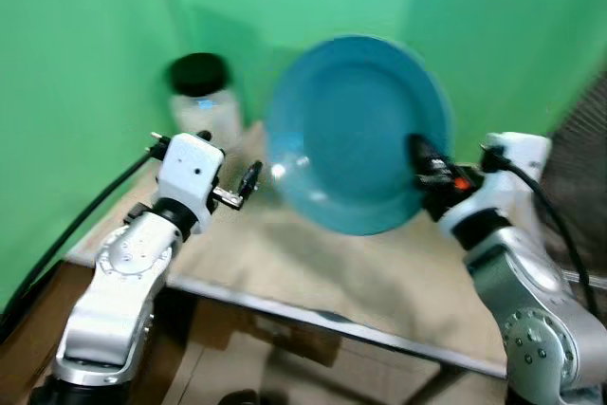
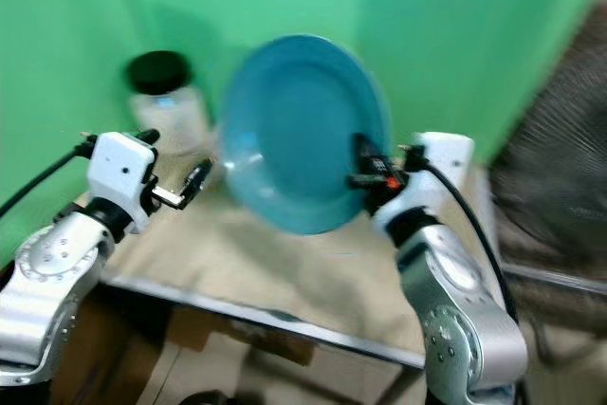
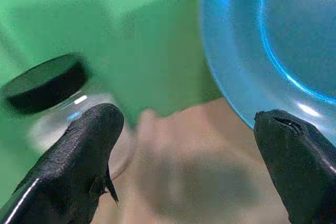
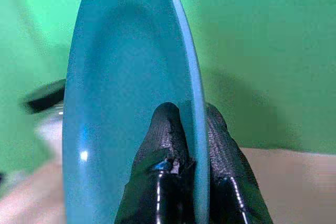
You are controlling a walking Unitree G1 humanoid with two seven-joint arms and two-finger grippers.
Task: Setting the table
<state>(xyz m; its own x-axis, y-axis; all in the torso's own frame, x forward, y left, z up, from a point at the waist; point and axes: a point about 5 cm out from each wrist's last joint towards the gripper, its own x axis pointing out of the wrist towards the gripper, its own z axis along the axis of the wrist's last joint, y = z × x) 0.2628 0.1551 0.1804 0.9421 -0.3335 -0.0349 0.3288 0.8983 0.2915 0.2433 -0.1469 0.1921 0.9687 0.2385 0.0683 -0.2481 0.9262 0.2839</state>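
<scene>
1. Blue plate (image 1: 356, 135) held up off the table (image 1: 313, 272), tipped nearly on edge, hollow face turned toward the camera and a bit to the robot's left. Widest span runs roughly 11 to 5 o'clock in the head views, lower edge hanging well above the tabletop.

2. Pinched at about 3–4 o'clock on the rim by the right gripper (image 1: 418, 160). Closed down tight on the edge in the right wrist view, one black finger (image 4: 163, 145) on the hollow face, the other behind, rim sandwiched between.

3. Right arm (image 1: 517, 272) coming up from 5 o'clock of the frame, elbow bent, forearm angled up and inward, wrist cocked toward the plate.

4. Left gripper (image 1: 248, 180) parked at the plate's 8 o'clock, just beside the lower left rim. Fingers spread wide, holding nothing; in the left wrist view, plate edge right next to one fingertip (image 3: 294, 145), touching or not hard to call with the blur.

5. Left arm (image 1: 133, 272) rising from 7 o'clock, forearm slanting up and right, wrist pointed at the plate.

6. Glass jar (image 1: 204, 101) with a black lid standing at the table's far left, about 12 o'clock from the left gripper, behind the plate's left edge.

7. Green backdrop (image 1: 95, 26) all around the back.
</scene>
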